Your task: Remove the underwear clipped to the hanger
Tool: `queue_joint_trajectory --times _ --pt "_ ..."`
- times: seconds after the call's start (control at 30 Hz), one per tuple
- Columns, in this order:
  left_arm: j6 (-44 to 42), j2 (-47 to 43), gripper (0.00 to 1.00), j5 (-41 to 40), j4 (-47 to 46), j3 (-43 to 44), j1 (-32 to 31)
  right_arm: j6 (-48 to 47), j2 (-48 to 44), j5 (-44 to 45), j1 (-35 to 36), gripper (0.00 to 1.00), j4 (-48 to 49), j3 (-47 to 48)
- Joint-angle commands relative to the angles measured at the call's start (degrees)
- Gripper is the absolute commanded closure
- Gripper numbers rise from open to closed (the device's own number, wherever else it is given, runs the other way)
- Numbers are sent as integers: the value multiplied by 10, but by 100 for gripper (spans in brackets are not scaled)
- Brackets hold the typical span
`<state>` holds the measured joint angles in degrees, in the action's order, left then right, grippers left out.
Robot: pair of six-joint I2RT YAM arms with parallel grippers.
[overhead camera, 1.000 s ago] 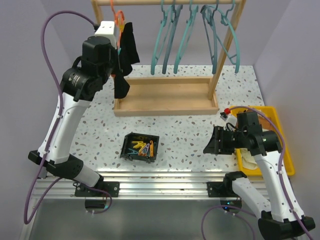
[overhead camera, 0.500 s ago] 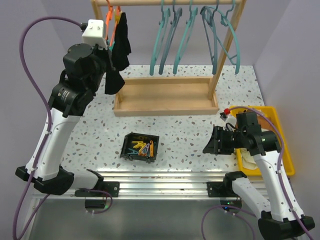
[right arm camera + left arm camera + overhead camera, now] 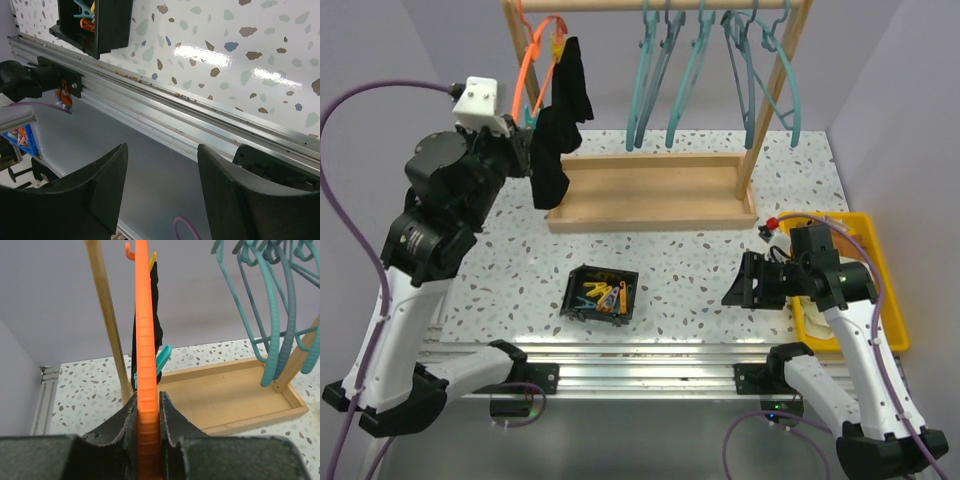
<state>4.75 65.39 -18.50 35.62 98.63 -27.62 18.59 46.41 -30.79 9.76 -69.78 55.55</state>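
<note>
At the far left, the left claw (image 3: pixel 148 412) is clenched on the orange hanger (image 3: pixel 144 340), beside the wooden rack's (image 3: pixel 650 195) left post. The black underwear (image 3: pixel 558 135) hangs from that hanger, pinned by a teal clip (image 3: pixel 163 358) (a yellow clip (image 3: pixel 152 259) shows near the hook). Teal hangers (image 3: pixel 665 85) hang further right. On the counter (image 3: pixel 690 260) sits a black tray of clips (image 3: pixel 603 293). Rightmost, the right claw (image 3: pixel 161 190) stands released, grasping nothing, near a yellow bin (image 3: pixel 860 220).
</note>
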Motion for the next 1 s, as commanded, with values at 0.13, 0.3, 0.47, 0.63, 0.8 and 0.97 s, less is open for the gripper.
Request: queue_joint_trajectory --times 0.13,0.3,0.47,0.63,0.8,0.97 --pt "70 -122 100 74 35 -76 3 20 0 -11 1 18 40 2" --pt "137 -203 100 130 99 -149 3 46 -11 -56 2 6 72 5" --pt "209 -313 100 195 127 -261 4 83 -18 -117 2 2 97 -14" --pt "274 -386 100 297 114 -365 4 89 -28 -139 3 2 94 -13" --pt "309 -440 100 329 66 -427 4 94 -44 -146 2 2 87 -19" --pt "356 -443 100 421 -38 -519 4 144 -70 -190 2 2 125 -48"
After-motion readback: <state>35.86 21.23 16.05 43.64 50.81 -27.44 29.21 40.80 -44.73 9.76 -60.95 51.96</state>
